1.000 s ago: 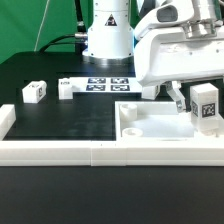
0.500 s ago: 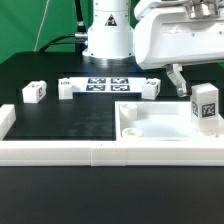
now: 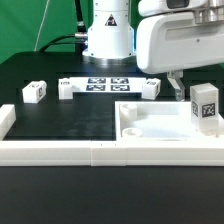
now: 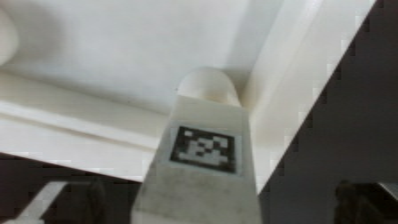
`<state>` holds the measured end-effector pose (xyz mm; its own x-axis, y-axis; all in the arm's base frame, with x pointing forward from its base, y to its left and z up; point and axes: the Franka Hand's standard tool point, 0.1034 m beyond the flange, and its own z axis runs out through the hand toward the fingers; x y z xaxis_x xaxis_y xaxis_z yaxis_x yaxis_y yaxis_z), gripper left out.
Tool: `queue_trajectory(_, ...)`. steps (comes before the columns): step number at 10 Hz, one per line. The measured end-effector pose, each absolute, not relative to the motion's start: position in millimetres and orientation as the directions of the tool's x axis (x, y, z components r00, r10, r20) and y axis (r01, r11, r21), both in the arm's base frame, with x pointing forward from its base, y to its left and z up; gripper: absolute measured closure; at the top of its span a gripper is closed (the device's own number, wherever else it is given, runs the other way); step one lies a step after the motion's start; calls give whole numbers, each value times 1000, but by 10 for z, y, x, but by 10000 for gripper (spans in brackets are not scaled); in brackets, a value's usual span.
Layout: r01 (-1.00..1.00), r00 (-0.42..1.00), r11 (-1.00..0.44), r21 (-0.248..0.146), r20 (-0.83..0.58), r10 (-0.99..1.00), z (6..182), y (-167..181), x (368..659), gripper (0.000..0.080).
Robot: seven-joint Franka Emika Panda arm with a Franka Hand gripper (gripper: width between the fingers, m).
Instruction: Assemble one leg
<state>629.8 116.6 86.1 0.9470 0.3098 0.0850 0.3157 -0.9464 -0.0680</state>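
Note:
A leg [image 3: 205, 105], a stubby white block with a square tag, stands upright in the near right corner of the large white panel [image 3: 150, 128]. My gripper [image 3: 192, 84] is just above it, and one dark finger [image 3: 175, 86] shows to the leg's left. In the wrist view the leg [image 4: 205, 140] rises between the two fingertips [image 4: 45, 203], with a gap on each side. The gripper [image 4: 205, 205] is open and holds nothing.
Three more legs lie on the black table: one at the exterior view's left [image 3: 33, 92], one beside it [image 3: 66, 88], one right of the marker board [image 3: 150, 86]. The marker board [image 3: 108, 83] lies at the back. A white border rail [image 3: 60, 151] runs along the front.
The gripper has moved up from beside the leg to just above it. The leg stays standing on the panel.

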Motion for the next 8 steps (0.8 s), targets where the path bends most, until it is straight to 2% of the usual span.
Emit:
queue_trajectory(2,310,943,-945,-107,-90,320,884,1182,6273,151)
queue_trajectory(5,309,947,-945,-104,-61,316,857,1177,6349,151)
queue_trajectory(6,310,947,-945,-104,-61,317,856,1180,6347,242)
queue_trajectory(7,310,947,-945,-104,-61,317,855,1180,6347,409)
queue_trajectory(8,310,947,-945,-104,-61,317,855,1180,6348,409)
